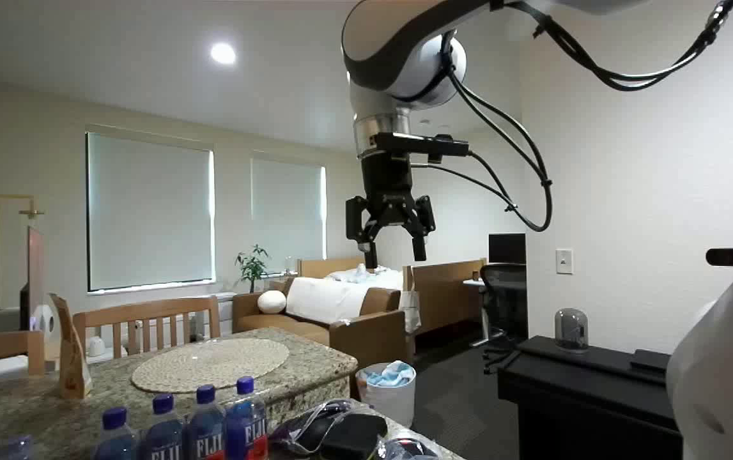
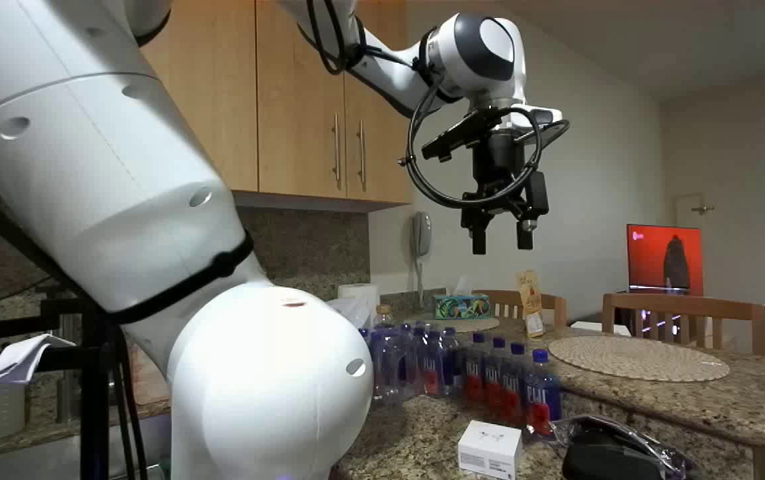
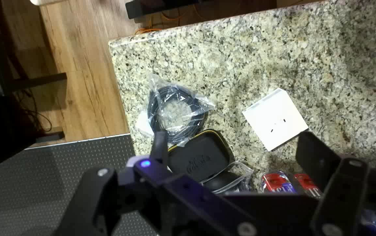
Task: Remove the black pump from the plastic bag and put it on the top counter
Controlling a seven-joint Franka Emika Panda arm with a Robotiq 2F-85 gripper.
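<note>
Two fingers (image 1: 419, 248) wide apart above two plastic bags (image 3: 203, 102), one black case (image 3: 199, 159), one white box (image 3: 276, 119).

in an exterior view the lens sits a little higher than the bottles (image 1: 206, 425), near enough to crop them, and faces almost level past a corner of the raised counter (image 1: 318, 358) toward two windows (image 1: 150, 214). in an exterior view the robot's arm (image 2: 115, 167) fills the left, very close; this camera faces over the lower counter (image 2: 415, 443) to an edge of the raised counter and the chairs (image 2: 685, 309) beyond. both exterior views share the bottles, raised counter and gripper (image 1: 395, 263). the wrist view looks steeply down on a corner of the lower counter, gripper at the bottom, sharing the white box (image 2: 490, 450) with an exterior view and the black case (image 3: 202, 157) with both.
</note>
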